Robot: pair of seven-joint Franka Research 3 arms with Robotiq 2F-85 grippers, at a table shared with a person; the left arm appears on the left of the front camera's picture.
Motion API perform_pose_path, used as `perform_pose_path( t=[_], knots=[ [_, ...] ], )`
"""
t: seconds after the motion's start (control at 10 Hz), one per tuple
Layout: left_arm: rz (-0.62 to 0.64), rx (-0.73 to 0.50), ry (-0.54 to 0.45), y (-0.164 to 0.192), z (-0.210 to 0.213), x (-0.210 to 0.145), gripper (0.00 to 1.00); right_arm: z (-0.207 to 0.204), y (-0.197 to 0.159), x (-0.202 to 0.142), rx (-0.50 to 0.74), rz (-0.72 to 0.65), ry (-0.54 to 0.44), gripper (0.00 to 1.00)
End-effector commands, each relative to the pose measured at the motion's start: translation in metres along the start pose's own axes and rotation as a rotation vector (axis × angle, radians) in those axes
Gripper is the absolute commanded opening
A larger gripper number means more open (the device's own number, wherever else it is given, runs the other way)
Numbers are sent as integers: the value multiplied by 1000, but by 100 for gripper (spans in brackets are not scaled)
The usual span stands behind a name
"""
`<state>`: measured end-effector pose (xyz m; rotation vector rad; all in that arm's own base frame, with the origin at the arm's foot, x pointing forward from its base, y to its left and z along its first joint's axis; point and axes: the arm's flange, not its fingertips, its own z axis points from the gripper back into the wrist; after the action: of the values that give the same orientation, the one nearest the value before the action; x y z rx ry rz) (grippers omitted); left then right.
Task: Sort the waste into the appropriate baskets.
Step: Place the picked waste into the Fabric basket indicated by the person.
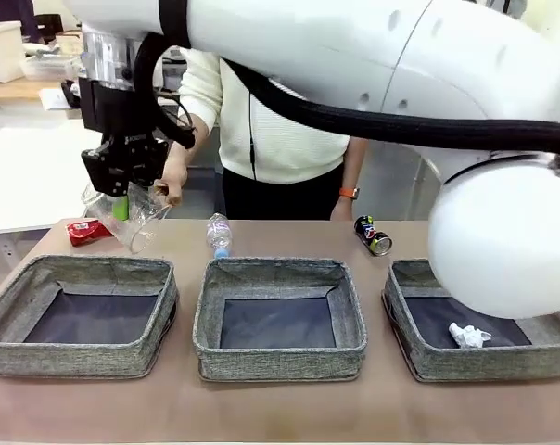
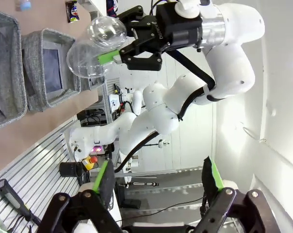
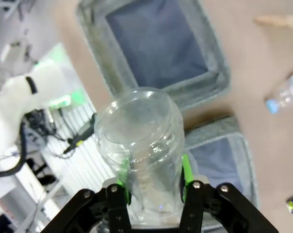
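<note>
**While the cup hangs pinched, a basket has yet to be picked**

Since the right end effector [image 1: 122, 185] has its green pads pressed on the sides of the clear cup [image 1: 132, 221], the step in hand looks like the carry. The cup is off the desk [image 1: 280, 408] and tilted, hanging over the desk's far left part, just behind the left basket [image 1: 76, 357]. From the right wrist, the same pinch sits low on the cup's wall, with the rim pointing away from the fingers. A person's hand [image 1: 173, 181] is just beside the cup; whether it touches I cannot tell. The left end effector [image 2: 158, 177] is spread wide with nothing between its fingers, held up and well apart from the work.

Next, as I judge it, the cup needs moving over the basket meant for plastic, and the fingers should part above it. Which basket that is the pictures do not say. The cup looks thin and springy, so a hard squeeze may buckle it, and it may cling to a pad on release.

Outward on the brown desk, a red packet [image 1: 88, 232] lies just left of the cup. A bottle [image 1: 219, 232] lies behind the middle basket [image 1: 278, 362], and a dark can [image 1: 373, 235] lies near the right basket [image 1: 419, 362]. A white wad [image 1: 468, 336] sits inside the right basket; the other two hold nothing that I can see. Behind the person stand white tables and storage boxes, which suggests a workshop room.
</note>
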<state>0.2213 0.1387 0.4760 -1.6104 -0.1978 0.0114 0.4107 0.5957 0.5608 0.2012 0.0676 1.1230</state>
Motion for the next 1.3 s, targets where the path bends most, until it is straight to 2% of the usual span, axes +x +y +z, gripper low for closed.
perform_pose_path(
  t=[0.0,0.1,0.2,0.3,0.4,0.6,0.8,1.0,1.2],
  knots=[
    [-11,4,5,-4,-1,-2,93,22,2,-6,-31,-15,-35,46],
    [-11,4,5,-4,-1,-2,93,22,2,-6,-31,-15,-35,46],
    [-11,4,5,-4,-1,-2,93,5,0,-1,-6,-3,-8,46],
    [-11,4,5,-4,-1,-2,93,-11,1,13,-48,102,-62,46],
    [-11,4,5,-4,-1,-2,93,-26,3,23,-154,146,-138,46],
    [-11,4,5,-4,-1,-2,93,-56,6,35,-163,336,-79,46],
    [-11,4,5,-4,-1,-2,93,-80,5,46,-184,398,-58,46],
    [-11,4,5,-4,-1,-2,93,-85,5,52,-152,405,-49,46],
    [-11,4,5,-4,-1,-2,93,-82,4,51,-133,410,-66,100]
  ],
)
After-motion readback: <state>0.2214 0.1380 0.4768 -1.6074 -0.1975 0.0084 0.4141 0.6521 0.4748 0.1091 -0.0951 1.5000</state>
